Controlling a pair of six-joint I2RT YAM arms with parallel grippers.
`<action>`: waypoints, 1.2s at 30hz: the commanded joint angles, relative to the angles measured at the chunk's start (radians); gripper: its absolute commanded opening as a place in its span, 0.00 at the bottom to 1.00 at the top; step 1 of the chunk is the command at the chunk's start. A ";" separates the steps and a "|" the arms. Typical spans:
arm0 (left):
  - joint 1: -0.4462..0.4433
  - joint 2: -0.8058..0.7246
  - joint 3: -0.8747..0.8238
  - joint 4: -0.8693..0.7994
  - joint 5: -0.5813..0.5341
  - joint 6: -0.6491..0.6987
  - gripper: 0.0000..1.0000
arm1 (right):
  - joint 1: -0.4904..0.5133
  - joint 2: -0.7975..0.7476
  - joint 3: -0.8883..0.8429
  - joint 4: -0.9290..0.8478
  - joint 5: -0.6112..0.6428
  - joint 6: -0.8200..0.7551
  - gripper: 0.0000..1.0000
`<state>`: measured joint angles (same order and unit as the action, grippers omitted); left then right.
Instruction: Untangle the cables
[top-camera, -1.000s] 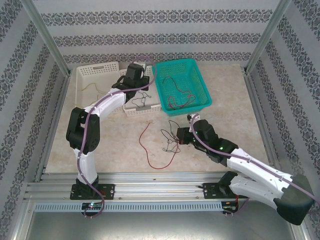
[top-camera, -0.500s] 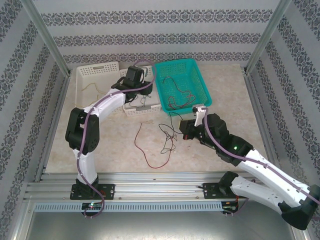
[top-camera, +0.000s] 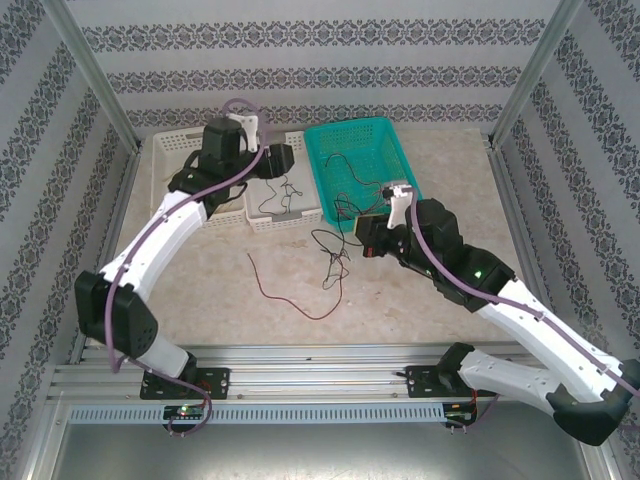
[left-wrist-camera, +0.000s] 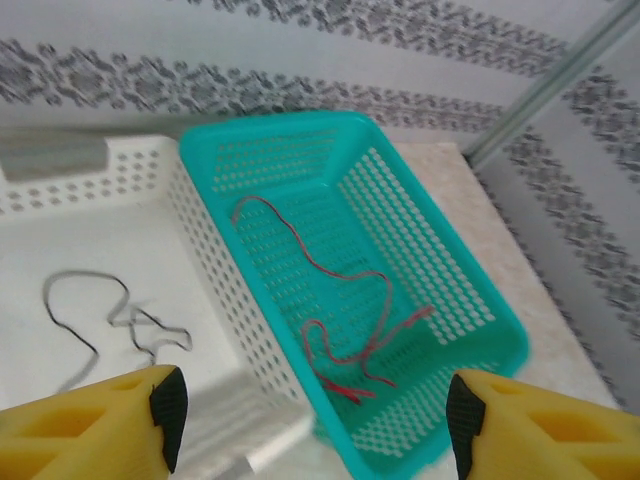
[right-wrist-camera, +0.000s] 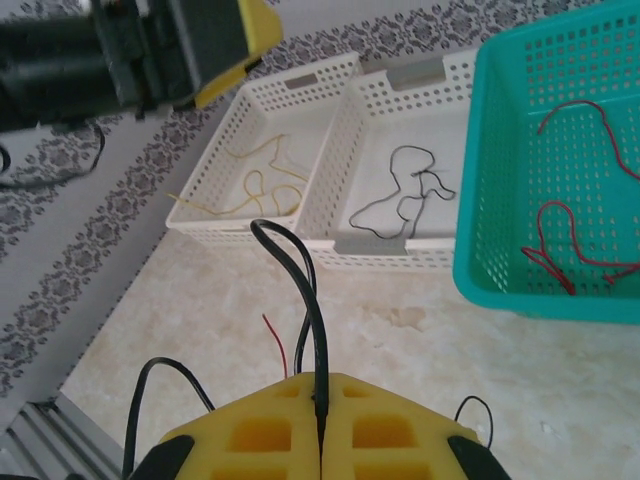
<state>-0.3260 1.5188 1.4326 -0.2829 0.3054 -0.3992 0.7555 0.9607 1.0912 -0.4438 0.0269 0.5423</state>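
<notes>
My right gripper (right-wrist-camera: 320, 425) is shut on a black cable (right-wrist-camera: 303, 270) that loops up out of its pads. In the top view this gripper (top-camera: 363, 240) hangs over the table just below the teal basket (top-camera: 322, 172), and the black cable (top-camera: 330, 262) trails down from it in a tangle. A red cable (top-camera: 285, 297) lies loose on the table to the left. My left gripper (top-camera: 279, 160) is raised over the white baskets, open, with nothing between its yellow fingers (left-wrist-camera: 100, 420). Red cables (left-wrist-camera: 345, 310) lie inside the teal basket (left-wrist-camera: 260, 290).
Two white baskets sit side by side at the back left. The left one (right-wrist-camera: 215, 215) holds a yellow cable (right-wrist-camera: 262, 180). The right one (right-wrist-camera: 345, 245) holds a dark cable (right-wrist-camera: 405, 195). Patterned walls and metal posts (top-camera: 95, 75) close in the table.
My left gripper opened, leaving a dark cable in the white basket, and that arm swung up and to the left. My right gripper rose toward the teal basket with the black cable; the red cable slid left.
</notes>
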 joint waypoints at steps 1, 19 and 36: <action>0.005 -0.074 -0.145 0.081 0.145 -0.136 0.70 | -0.020 0.015 0.057 0.021 -0.084 0.003 0.00; -0.058 -0.278 -0.784 0.932 0.488 -0.792 0.73 | -0.041 0.054 -0.038 0.268 -0.234 0.018 0.00; -0.179 -0.364 -0.849 0.667 0.559 -0.610 0.72 | -0.078 0.032 -0.087 0.288 -0.194 0.021 0.00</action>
<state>-0.4942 1.1797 0.5880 0.4900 0.8345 -1.1069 0.6907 1.0153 1.0145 -0.1886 -0.1810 0.5507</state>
